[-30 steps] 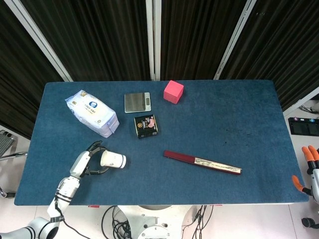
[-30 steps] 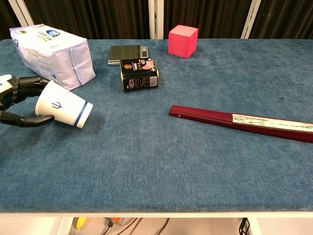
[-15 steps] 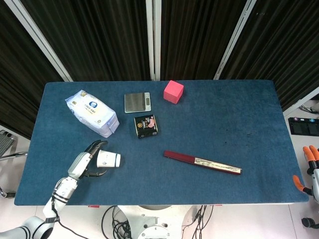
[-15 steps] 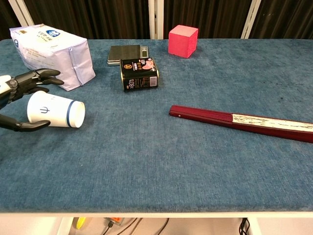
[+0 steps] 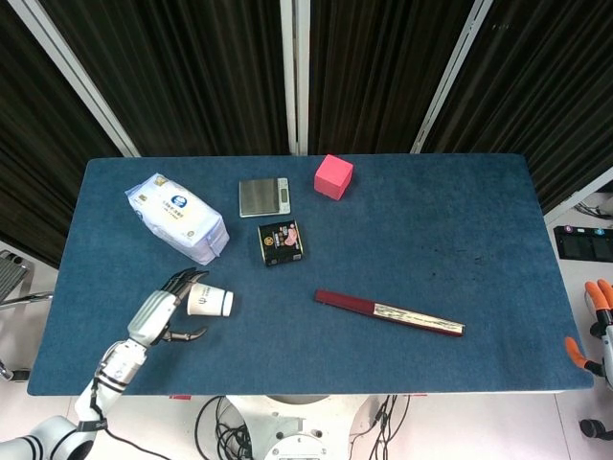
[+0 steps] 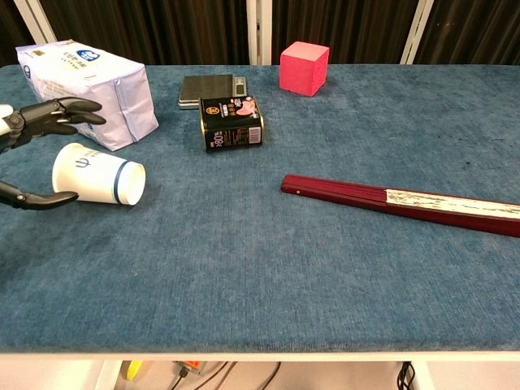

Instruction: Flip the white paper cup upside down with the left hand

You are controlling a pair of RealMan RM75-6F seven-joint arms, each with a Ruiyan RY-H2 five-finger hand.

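The white paper cup (image 5: 211,302) with a blue band lies on its side on the blue table (image 5: 431,220), its mouth toward the left. In the chest view the cup (image 6: 97,175) rests on the cloth between the spread fingers and thumb of my left hand (image 6: 45,118). My left hand (image 5: 163,311) is at the cup's mouth end, its fingers apart and off the cup's wall. My right hand (image 5: 596,326) shows only at the right edge, off the table, with orange fingertips apart and nothing in it.
A tissue pack (image 5: 177,218) lies just behind the cup. Further back are a small scale (image 5: 263,196), a black can (image 5: 281,242) and a pink cube (image 5: 333,176). A folded red fan (image 5: 388,311) lies at the table's middle right.
My left hand held the cup off the cloth a second ago. Its fingers have since spread, and the cup now lies on its side on the table, slightly further left.
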